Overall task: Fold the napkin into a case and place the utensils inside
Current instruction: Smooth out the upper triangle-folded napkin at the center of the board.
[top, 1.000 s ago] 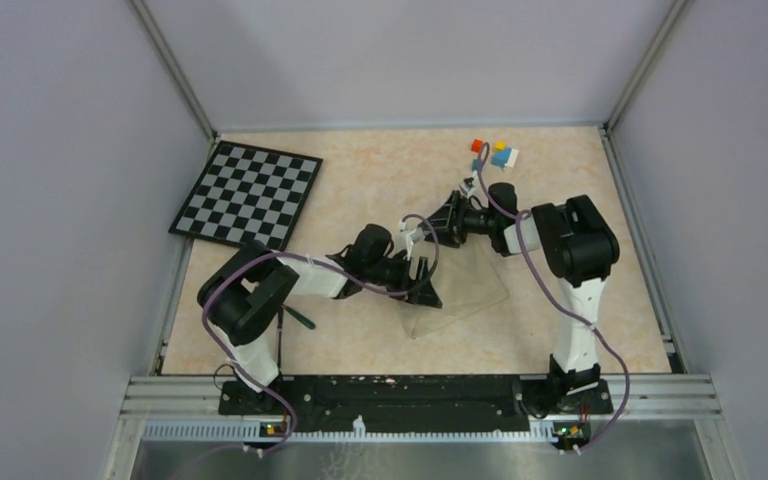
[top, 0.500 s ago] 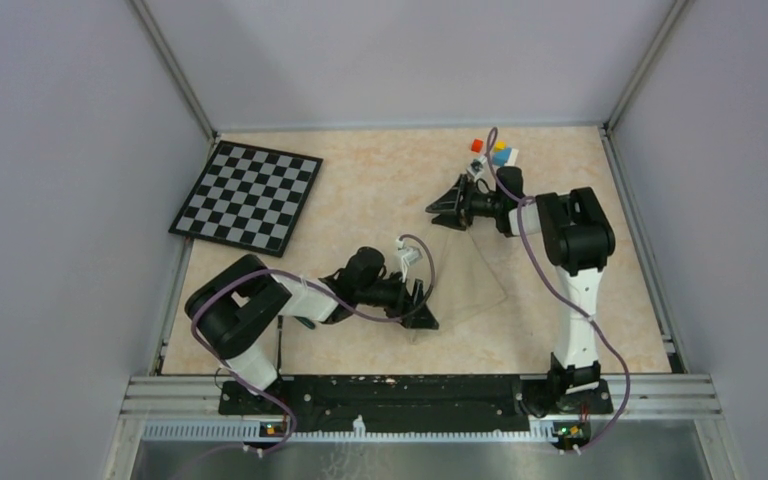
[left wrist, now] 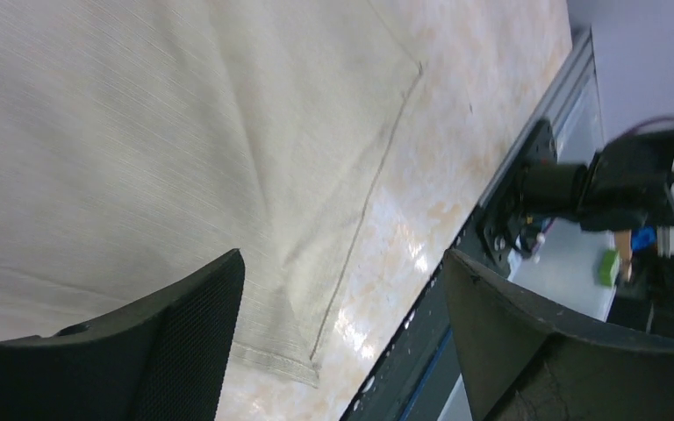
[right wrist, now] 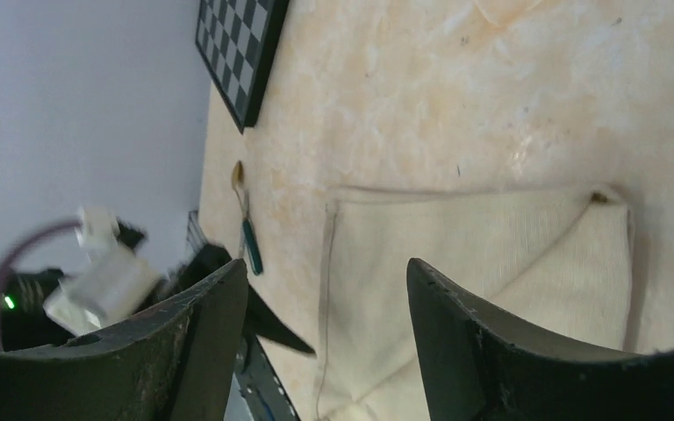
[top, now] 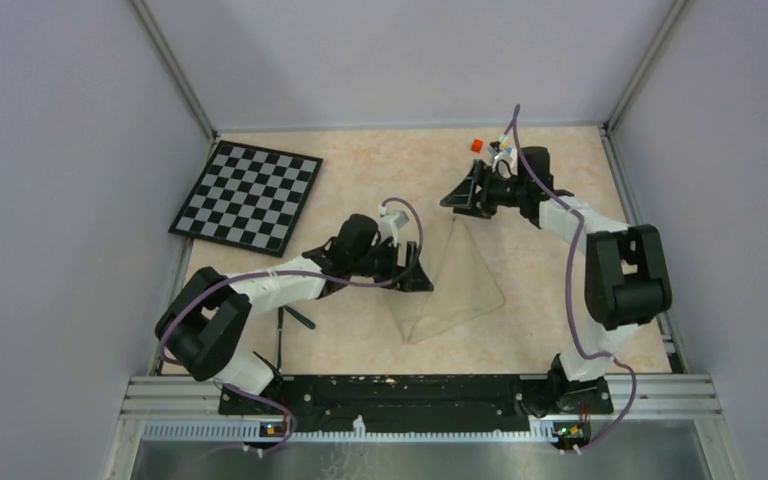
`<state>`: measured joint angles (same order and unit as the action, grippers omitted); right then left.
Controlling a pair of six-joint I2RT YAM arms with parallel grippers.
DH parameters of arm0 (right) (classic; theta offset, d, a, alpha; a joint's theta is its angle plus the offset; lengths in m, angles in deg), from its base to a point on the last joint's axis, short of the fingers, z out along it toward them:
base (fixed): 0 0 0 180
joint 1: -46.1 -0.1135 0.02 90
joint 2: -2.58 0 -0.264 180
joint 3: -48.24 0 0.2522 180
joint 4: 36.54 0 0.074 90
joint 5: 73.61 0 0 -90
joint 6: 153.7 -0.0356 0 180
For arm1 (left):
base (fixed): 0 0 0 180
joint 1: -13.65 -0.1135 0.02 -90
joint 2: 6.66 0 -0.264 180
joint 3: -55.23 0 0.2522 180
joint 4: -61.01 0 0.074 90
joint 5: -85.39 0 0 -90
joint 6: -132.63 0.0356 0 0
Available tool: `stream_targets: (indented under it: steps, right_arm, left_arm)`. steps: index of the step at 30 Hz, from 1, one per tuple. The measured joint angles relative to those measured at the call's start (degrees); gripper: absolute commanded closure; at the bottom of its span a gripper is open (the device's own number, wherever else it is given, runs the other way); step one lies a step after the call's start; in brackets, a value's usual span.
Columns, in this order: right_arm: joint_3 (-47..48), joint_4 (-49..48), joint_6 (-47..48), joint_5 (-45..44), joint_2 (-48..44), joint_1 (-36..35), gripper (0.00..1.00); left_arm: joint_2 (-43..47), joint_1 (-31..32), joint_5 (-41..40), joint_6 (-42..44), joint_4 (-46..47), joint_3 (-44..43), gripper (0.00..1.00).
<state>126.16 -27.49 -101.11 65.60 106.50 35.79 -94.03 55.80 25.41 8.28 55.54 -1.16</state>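
The napkin [top: 457,285] lies mid-table, folded to a rough triangle with its tip toward the back. In the left wrist view the napkin [left wrist: 167,132] shows a stitched hem and a crease. My left gripper [top: 420,279] stands open at the cloth's left edge, and nothing is between the jaws of that gripper [left wrist: 342,256]. My right gripper [top: 457,197] hangs open just behind the cloth's tip, holding nothing; its own view shows the gripper [right wrist: 325,263] above the napkin [right wrist: 491,263]. The utensils [top: 291,319] lie near the left arm's base; the teal handle [right wrist: 252,246] and tan head [right wrist: 238,174] show.
A black-and-white checkerboard [top: 248,194] lies at the back left. A red cube [top: 477,145] sits at the back, next to the right wrist, with other cubes mostly hidden behind that arm. The black front rail [top: 400,392] runs along the near edge.
The right gripper has drawn back from the cloth toward the far edge. The left gripper dipped toward the near edge, then came back to the cloth's left side. The triangular fold now lies uncovered.
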Motion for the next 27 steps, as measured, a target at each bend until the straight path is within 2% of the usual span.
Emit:
stream_targets:
  steps: [3,6,11,15,19,22,24,27]
  right_arm:
    - [-4.66,4.22,4.39,-2.86,-8.79,0.00,0.48]
    - [-12.44,5.99,6.45,-4.83,-13.66,0.00,0.61]
    - [-25.66,10.40,8.22,-10.29,-16.15,0.00,0.71]
    - [-31.43,11.80,7.91,-15.82,-19.45,0.00,0.71]
    - [-37.22,8.07,4.81,-18.64,-25.07,0.00,0.70]
    - [-41.22,4.61,2.16,-19.82,-28.83,0.00,0.68]
    - [-42.42,4.59,1.60,-20.94,-31.08,-0.11,0.62]
    - [-41.88,8.41,2.82,-24.17,-34.34,-1.64,0.45]
  left_arm:
    - [1.62,-4.24,-2.43,-0.50,-4.22,-3.34,0.20]
    - [0.59,-8.26,-5.29,-0.33,-10.10,-7.58,0.31]
    - [-5.40,-10.91,-8.68,1.79,-13.40,-12.41,0.45]
    - [-10.69,-10.71,-10.27,2.62,-13.86,-12.72,0.54]
    - [-13.42,-10.80,-13.35,3.02,-14.99,-12.79,0.62]
    - [-13.40,-10.75,-15.19,3.48,-15.30,-12.85,0.63]
    - [-13.33,-10.54,-15.98,3.93,-16.04,-13.20,0.59]
    - [-11.93,-10.58,-16.44,4.50,-17.97,-13.35,0.53]
